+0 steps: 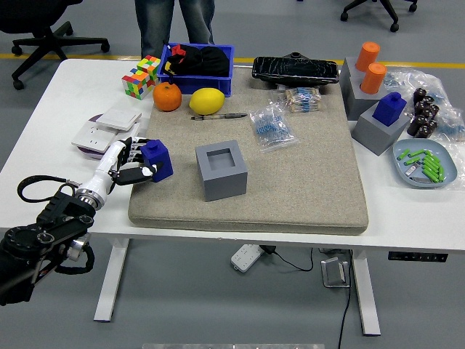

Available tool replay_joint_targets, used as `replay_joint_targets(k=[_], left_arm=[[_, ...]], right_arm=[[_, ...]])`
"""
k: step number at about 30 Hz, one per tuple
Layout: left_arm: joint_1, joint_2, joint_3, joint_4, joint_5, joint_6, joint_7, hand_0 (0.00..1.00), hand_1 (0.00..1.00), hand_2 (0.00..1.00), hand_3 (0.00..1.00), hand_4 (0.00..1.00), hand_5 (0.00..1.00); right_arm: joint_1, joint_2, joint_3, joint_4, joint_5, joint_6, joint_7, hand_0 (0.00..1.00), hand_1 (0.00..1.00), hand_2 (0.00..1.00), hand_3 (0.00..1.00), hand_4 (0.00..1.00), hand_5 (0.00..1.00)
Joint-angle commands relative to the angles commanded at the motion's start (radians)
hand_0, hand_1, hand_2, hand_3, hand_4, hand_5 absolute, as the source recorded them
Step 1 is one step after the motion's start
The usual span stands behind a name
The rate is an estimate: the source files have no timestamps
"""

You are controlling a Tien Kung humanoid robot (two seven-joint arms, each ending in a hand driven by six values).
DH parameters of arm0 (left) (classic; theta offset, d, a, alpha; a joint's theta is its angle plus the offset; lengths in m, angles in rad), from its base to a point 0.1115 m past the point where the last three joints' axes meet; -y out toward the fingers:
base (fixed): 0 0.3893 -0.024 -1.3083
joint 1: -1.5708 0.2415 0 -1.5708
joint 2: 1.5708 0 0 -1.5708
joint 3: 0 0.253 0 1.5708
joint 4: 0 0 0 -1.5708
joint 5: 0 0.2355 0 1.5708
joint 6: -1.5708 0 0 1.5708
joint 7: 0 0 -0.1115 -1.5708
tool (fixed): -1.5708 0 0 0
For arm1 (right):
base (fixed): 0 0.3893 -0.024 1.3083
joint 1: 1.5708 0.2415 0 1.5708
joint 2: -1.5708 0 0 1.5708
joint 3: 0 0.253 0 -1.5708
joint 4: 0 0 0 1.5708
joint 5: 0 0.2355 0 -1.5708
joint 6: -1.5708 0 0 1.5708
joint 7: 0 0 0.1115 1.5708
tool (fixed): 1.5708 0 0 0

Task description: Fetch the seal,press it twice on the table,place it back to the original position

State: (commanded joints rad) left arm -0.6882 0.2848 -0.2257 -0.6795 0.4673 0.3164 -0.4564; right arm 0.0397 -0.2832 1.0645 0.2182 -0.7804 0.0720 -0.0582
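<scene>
Your left hand (129, 166) is pinching the blue seal (158, 160) and pressing it down on the mat (305, 182) near its left edge. The grey holder (221, 169) is sitting empty just to the right, so you are somewhere in the pressing step, with the return to the holder left to do.

Seal (158, 160): blue block-shaped stamp with a narrower top; stands roughly upright, slightly tilted, on the left part of the tan mat, near its left edge.
Holder (221, 170): grey cube with an empty square recess on top; sits on the mat right of the seal, apart from it.
</scene>
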Motion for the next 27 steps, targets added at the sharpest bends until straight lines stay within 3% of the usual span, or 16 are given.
replay_joint_targets(k=[27], left_arm=[[-0.010, -0.007, 0.027, -0.003, -0.002, -0.004, 0.005, 0.629, 0.509, 0.479, 0.590, 0.620, 0.002]], right_arm=[[-0.004, 0.001, -0.002, -0.001, -0.001, -0.001, 0.000, 0.721, 0.681, 0.647, 0.614, 0.717, 0.516]])
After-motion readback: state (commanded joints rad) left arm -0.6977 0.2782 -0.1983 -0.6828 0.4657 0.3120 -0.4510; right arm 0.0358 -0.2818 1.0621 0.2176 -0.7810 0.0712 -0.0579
